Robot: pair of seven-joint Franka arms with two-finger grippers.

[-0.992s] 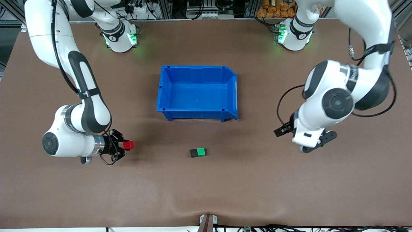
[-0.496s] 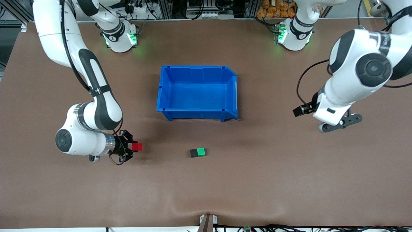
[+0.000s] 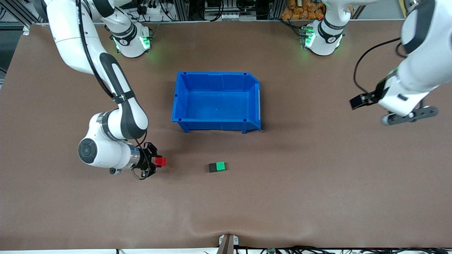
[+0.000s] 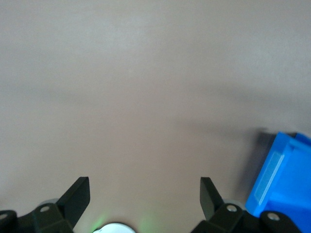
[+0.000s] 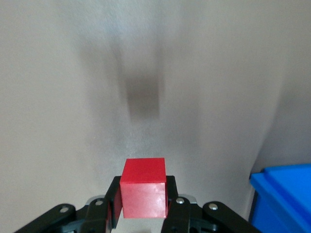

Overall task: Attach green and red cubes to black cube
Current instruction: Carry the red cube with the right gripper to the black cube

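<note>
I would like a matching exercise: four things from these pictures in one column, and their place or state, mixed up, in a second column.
Things:
1. red cube
2. green cube
3. left gripper
4. bin

States:
A. open, holding nothing
B. nothing inside, farther from the front camera than the cube pair
C. touching the black cube on the table
D. held in the shut right gripper

Pairs: 1-D, 2-C, 3-A, 4-B
</note>
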